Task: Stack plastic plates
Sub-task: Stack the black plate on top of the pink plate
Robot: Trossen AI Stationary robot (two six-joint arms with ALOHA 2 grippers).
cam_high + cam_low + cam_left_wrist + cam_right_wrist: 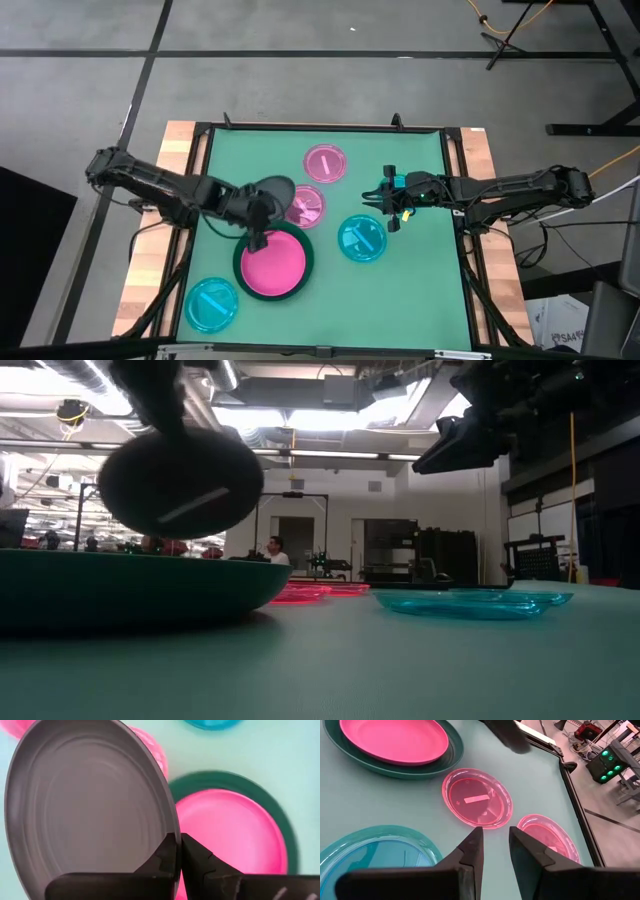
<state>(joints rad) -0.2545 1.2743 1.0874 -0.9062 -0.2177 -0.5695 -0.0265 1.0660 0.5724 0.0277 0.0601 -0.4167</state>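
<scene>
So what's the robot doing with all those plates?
It's stacking them. The left gripper is pinching the rim of a dark plate and holding it in the air, just above the pink plate that already sits inside the big dark green plate. The right gripper hangs over the table with its fingers a little apart, holding nothing. Two small pink plates and two cyan plates are lying loose on the green table, not yet stacked.
</scene>
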